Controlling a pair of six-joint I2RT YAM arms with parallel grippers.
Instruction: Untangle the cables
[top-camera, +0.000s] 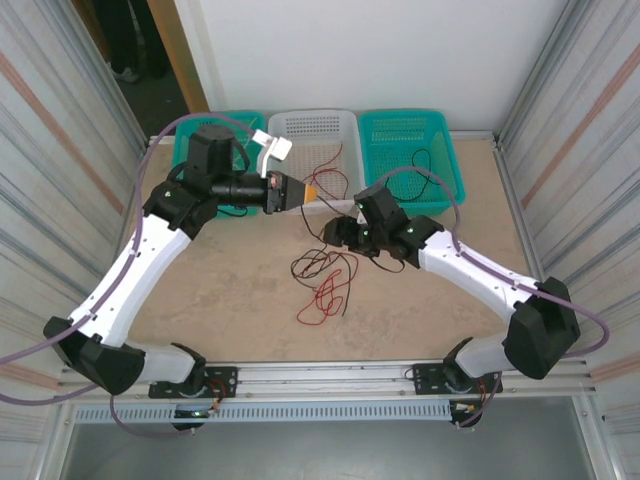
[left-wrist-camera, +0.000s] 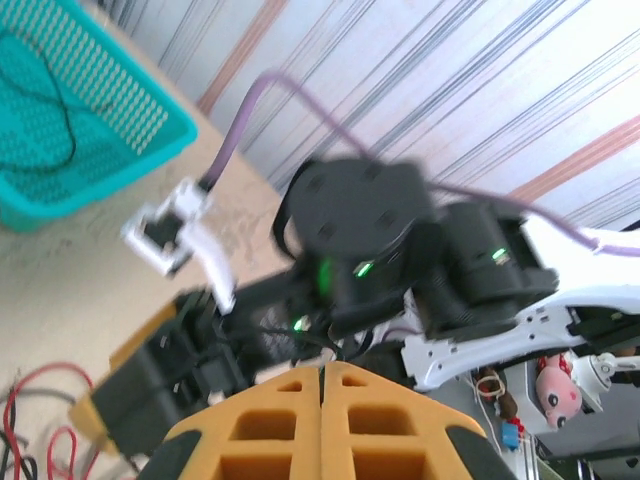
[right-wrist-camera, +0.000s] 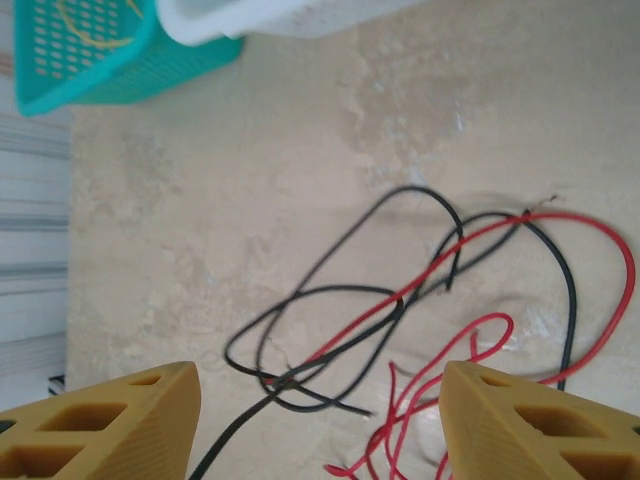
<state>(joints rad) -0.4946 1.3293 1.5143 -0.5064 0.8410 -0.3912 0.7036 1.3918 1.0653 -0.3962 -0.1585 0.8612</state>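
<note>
Left hand (top-camera: 311, 191): black body with orange fingers, hovering over the far part of the table, just in front of the white basket. Its fingers (left-wrist-camera: 290, 425) are pressing flat together, fully closed. I cannot tell whether a wire is pinched between them.
Right hand (right-wrist-camera: 318, 385): its orange fingers are standing wide apart and gripping nothing. It is hanging just above the tangle and pointing toward the left hand.
Cables (top-camera: 322, 282): thin, flexible red and black wires, lying in a loose tangle near the middle of the table. Red loops are crossing black ones (right-wrist-camera: 400, 300).
Table (top-camera: 230, 295): beige mottled surface, carrying the tangle and three baskets along its far edge.
White basket (top-camera: 315, 128): perforated plastic, sitting between two teal ones. A thin red wire is showing at its near side.
Teal basket on the right (top-camera: 385, 150): a black wire (top-camera: 422, 160) is lying inside.
Teal basket beside the white one (right-wrist-camera: 110, 70): a yellow wire (right-wrist-camera: 95, 25) is lying inside.
</note>
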